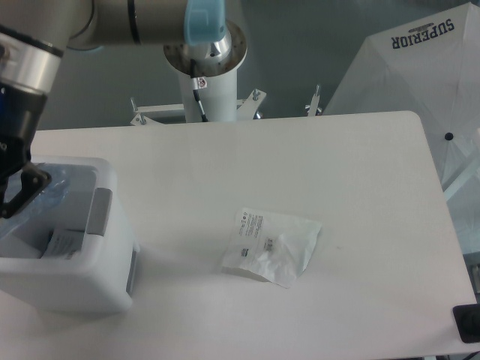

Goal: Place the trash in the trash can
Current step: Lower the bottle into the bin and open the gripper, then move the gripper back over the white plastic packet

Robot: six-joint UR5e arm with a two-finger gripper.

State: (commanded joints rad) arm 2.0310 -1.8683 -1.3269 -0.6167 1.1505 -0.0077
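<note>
We have the claw [9, 196] over the open trash can [82, 289] at the counter's [360, 187] left edge, largely cut off by the frame, so we cannot tell whether its fingers are spread or pinching. The bluish bottle [51, 191] shows at the can's mouth beneath it; the plastic bag [271, 246] lies flat mid-counter, well apart. Our worry: if the bottle catches the rim on release it could tip outside, and the thin, flat bag may slip a pinch.
</note>
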